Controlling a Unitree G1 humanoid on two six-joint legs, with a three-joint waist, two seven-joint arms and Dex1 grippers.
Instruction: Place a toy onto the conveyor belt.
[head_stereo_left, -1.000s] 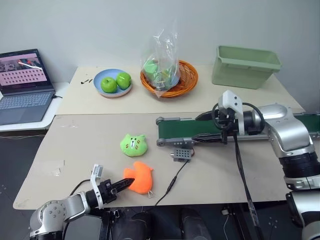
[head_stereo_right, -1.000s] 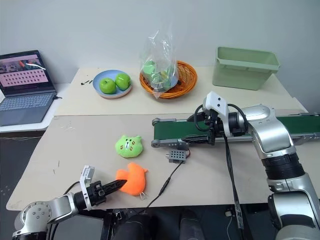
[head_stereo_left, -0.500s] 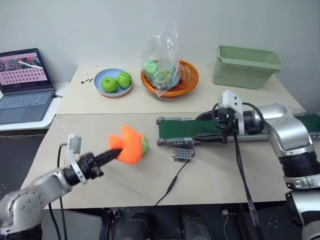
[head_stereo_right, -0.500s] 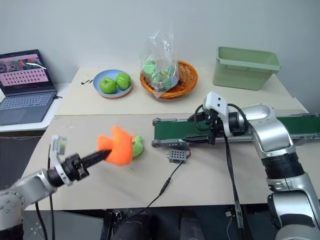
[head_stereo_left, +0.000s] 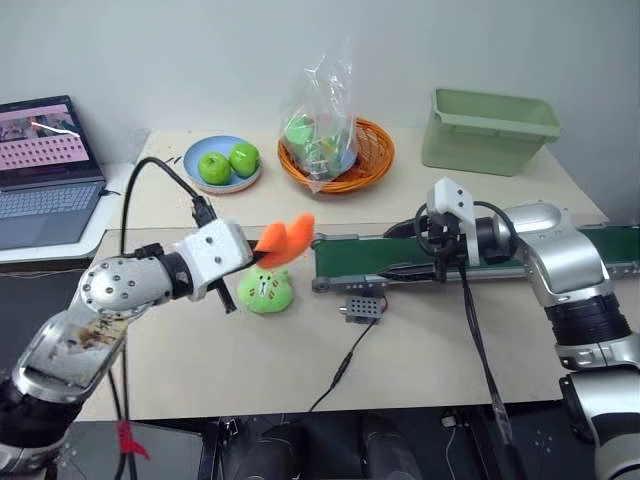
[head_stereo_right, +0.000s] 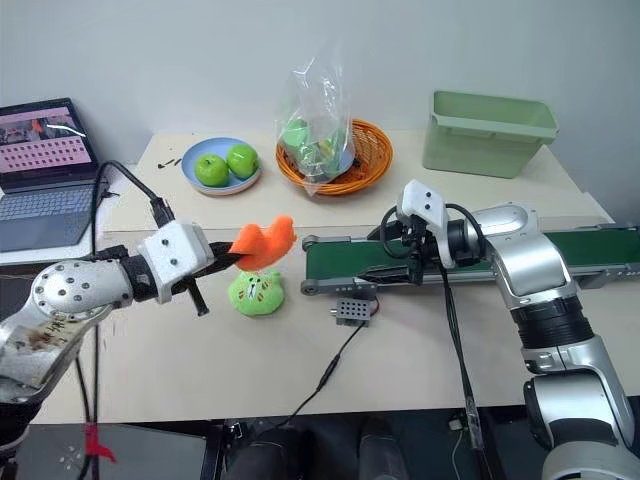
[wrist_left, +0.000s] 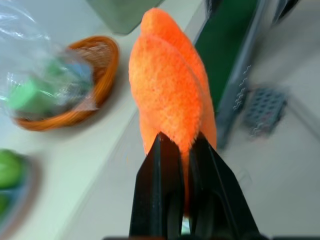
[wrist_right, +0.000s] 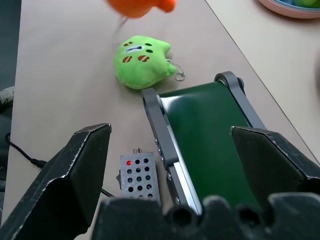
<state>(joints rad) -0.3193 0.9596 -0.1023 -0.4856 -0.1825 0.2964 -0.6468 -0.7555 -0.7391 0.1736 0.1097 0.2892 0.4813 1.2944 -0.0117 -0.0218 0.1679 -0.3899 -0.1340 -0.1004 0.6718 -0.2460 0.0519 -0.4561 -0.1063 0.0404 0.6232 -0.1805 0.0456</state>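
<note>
The toy, a bright-orange plush, hangs in the air just off the left end of the conveyor belt, above the table. My left gripper is shut on its lower edge, and its black fingers pinch the plush from both sides. The dark-green belt in its grey frame runs to the right across the table. My right gripper hovers over the belt's left part, open, with nothing between its fingers.
A lime-green plush lies on the table just below the held toy. A small grey box with a cable sits in front of the belt. Behind are a pale green bin, an orange basket, a plate of apples and a laptop.
My left gripper has lifted the orange toy off the table's front edge, carried it up toward the belt's left end, and rolled its wrist. The right arm has kept still.
</note>
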